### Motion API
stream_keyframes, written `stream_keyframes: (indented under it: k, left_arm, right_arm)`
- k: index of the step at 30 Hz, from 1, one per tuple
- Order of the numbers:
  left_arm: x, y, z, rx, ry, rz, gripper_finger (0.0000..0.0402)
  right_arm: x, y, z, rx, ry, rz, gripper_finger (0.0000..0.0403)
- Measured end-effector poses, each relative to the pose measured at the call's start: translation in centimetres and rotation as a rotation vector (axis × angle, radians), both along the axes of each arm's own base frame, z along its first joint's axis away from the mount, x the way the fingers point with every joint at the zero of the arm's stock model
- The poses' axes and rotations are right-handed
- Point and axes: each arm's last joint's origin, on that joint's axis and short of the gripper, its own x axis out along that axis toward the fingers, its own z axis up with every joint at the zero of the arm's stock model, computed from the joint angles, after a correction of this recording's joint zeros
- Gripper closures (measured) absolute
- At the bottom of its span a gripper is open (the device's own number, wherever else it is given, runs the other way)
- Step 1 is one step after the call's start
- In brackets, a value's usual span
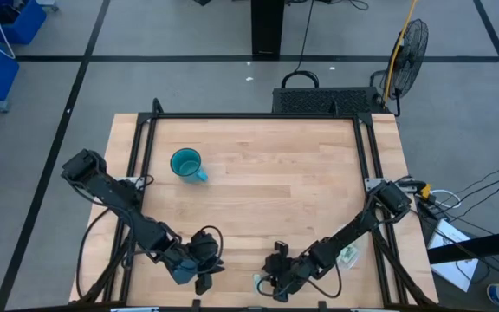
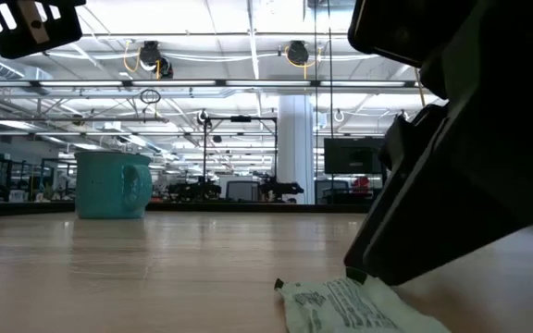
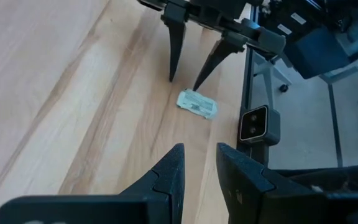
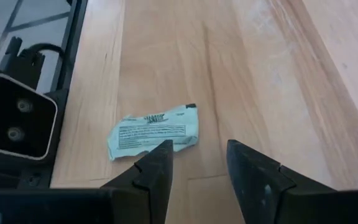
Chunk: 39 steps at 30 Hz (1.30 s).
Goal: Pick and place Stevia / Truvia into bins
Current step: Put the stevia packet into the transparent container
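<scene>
Your wooden table (image 1: 258, 182) carries a teal mug (image 1: 185, 164) well back, and both arms crowd the near edge: the right gripper (image 4: 197, 163) hovers low with fingers parted a moderate way, holding nothing, while the left gripper (image 3: 199, 167) waits beside it, fingers only narrowly apart. The sachet (image 4: 153, 132) lies flat by the near edge just ahead of your right fingertips and slightly off to one side, long axis running across the gap rather than along it — the right arm is clearly nearer (a clear bin shows beside it). It's pale green-white, crumpled, printed with small text.
</scene>
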Motion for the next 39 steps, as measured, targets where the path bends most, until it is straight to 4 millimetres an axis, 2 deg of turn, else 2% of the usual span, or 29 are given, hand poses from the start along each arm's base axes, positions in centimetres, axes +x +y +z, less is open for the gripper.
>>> stream_keyframes:
  k: [8,15,24,27,32,39]
  left_arm:
    - [0.1,0.1,0.0,0.002,-0.001,0.002,0.0305]
    - [0.3,0.4,0.0,0.011,-0.003,0.005,0.0305]
    - [0.4,0.5,0.0,0.022,-0.006,0.001,0.0305]
    - [0.4,0.5,0.0,0.023,-0.006,0.000,0.0305]
    - [0.4,0.5,-0.1,0.040,-0.005,-0.011,0.0305]
    - [0.4,0.5,-0.1,0.041,-0.004,-0.011,0.0305]
  right_arm:
    - [0.5,0.4,0.7,0.106,-0.063,-0.039,0.0259]
    - [0.2,0.2,0.4,0.013,-0.042,0.019,0.0259]
    - [0.3,0.2,0.4,0.034,-0.040,0.016,0.0267]
    - [0.5,0.6,-0.3,0.086,-0.030,0.067,0.0280]
    - [0.8,0.9,-1.9,0.106,-0.042,0.041,0.0293]
    - [1.1,0.5,-2.1,0.093,-0.061,-0.025,0.0296]
